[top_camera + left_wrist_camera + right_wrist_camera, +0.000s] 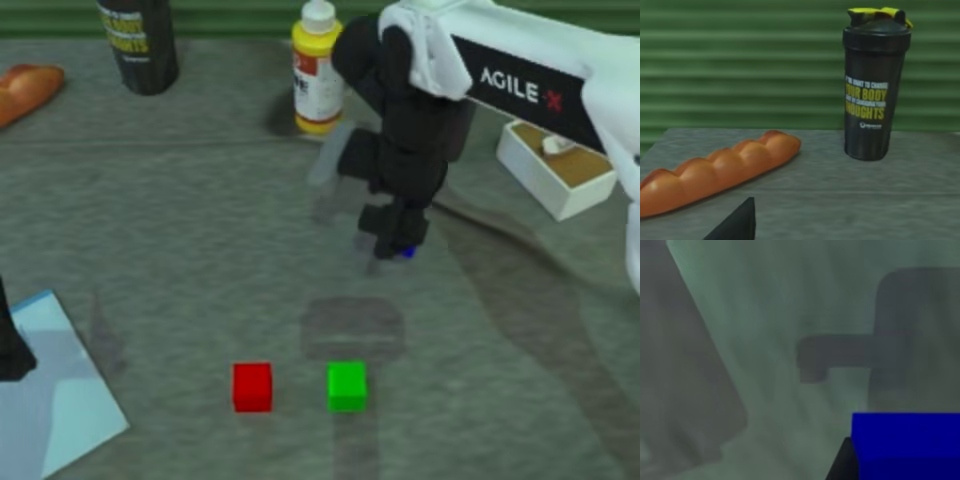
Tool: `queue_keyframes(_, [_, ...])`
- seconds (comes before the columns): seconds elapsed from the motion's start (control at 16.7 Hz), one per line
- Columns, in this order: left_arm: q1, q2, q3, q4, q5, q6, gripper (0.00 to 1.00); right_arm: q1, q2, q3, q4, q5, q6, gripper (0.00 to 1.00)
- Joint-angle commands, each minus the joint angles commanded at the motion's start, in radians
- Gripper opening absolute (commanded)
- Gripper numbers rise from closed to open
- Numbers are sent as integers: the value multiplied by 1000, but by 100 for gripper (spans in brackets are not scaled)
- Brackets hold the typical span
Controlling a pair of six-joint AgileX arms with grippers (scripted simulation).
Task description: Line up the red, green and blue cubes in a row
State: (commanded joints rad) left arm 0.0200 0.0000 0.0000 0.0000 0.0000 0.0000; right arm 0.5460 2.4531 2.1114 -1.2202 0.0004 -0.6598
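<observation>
1. My right gripper (396, 240) hangs above the middle of the grey table (180, 250), fingers clamped on the blue cube (905, 445), lifted off the surface.
2. The red cube (252, 387) and green cube (347, 386) sit side by side near the front edge, a gap between them.
3. My left gripper (12, 345) is parked at the left edge; I cannot tell its finger state.
4. A yellow bottle (316, 70), black shaker (875, 85) and bread loaf (715, 170) stand at the back.

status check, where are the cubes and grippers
Right gripper aloft mid-table, jaws shut on blue cube. Red cube and green cube side by side. Left arm parked.
</observation>
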Motion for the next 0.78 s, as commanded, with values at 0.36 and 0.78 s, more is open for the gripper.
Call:
queue_keyframes(0.36, [0, 0, 0, 0, 0, 0, 100, 3, -22, 108, -129, -1, 1, 0])
queue_keyframes(0.78, [0, 0, 0, 0, 0, 0, 100, 25, -115, -7, -86, -2, -25, 0])
